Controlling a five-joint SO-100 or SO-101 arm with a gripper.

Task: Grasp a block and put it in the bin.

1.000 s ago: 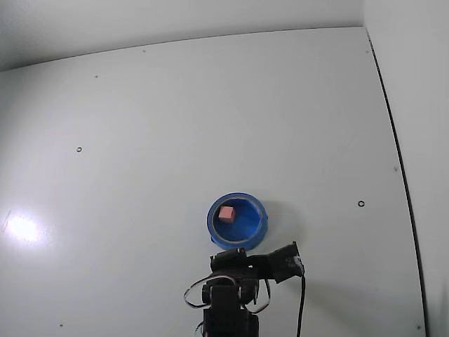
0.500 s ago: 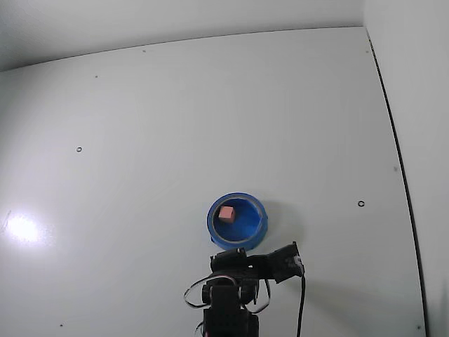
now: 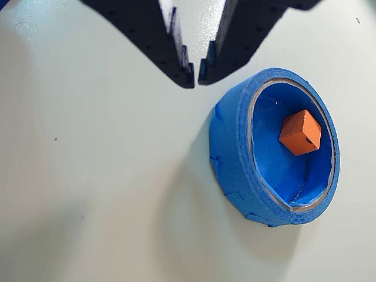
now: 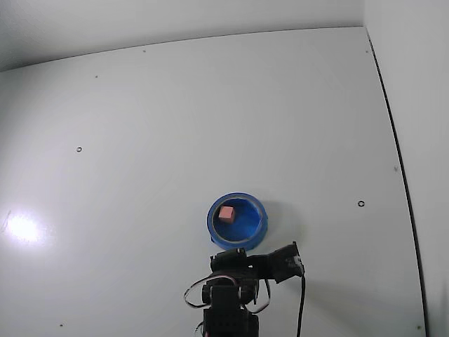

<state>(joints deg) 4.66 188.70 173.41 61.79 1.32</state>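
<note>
**Cube in the blue bowl, fingers nearly together beside it**

The tiny pink-salmon cube, which looks orange in the wrist view, lies inside the round bright blue bowl with the thick rim. It sits on the bowl's blue floor, tilted so one corner points up, close to the inner wall on the side toward the right edge of the wrist view. In the fixed view the same cube shows in the upper left part of the bowl.

The bowl stands on the plain white surface, which is bare around it apart from a few small dark specks and holes.

The black two-finger gripper enters the wrist view from the top edge. Its fingers are drawn almost together, with only a thin slit left between the tips, and they pinch nothing. The tips hang over bare surface just beside the bowl's outer wall, on its upper left in the wrist view, apart from the cube.

In the fixed view the black arm stands at the bottom edge, folded low just below the bowl, with cables looping at its base.
</note>
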